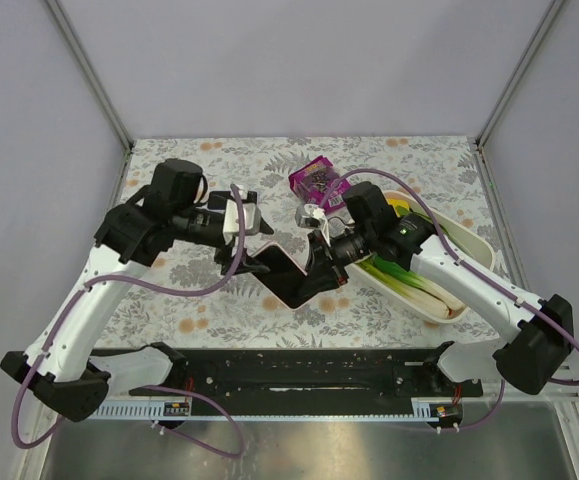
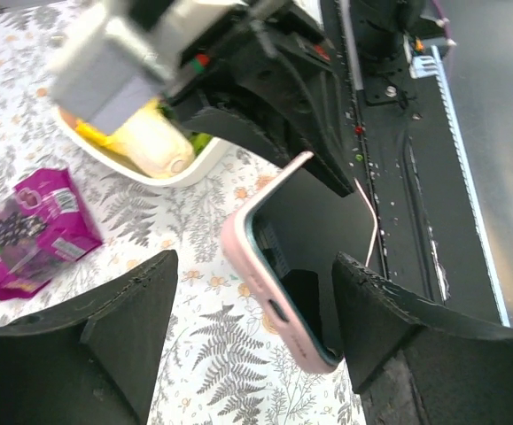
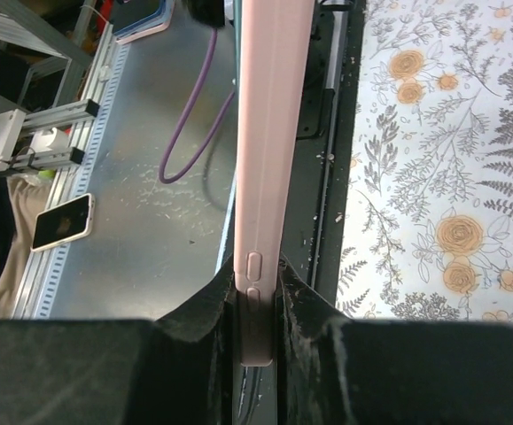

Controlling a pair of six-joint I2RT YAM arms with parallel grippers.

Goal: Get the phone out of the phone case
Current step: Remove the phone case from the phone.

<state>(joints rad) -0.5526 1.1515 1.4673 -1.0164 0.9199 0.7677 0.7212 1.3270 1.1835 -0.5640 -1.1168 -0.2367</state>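
Observation:
The phone sits in a pink case [image 1: 287, 275], held tilted above the floral table between both arms. My right gripper [image 1: 321, 262] is shut on the case's right end; in the right wrist view its fingers [image 3: 207, 310] pinch the pink edge [image 3: 269, 133] near the side buttons, and the gripper [image 3: 258, 310] is closed tight. My left gripper [image 1: 254, 250] is open. In the left wrist view the case's pink edge [image 2: 265, 283] and the dark screen [image 2: 327, 221] lie between its spread fingers [image 2: 123, 328], closer to the right-hand finger.
A purple snack bag [image 1: 318, 179] lies at the back of the table, also in the left wrist view [image 2: 30, 232]. A white tray [image 1: 474, 245] with leek and yellow vegetables stands at the right. A black rail [image 1: 299, 370] runs along the near edge.

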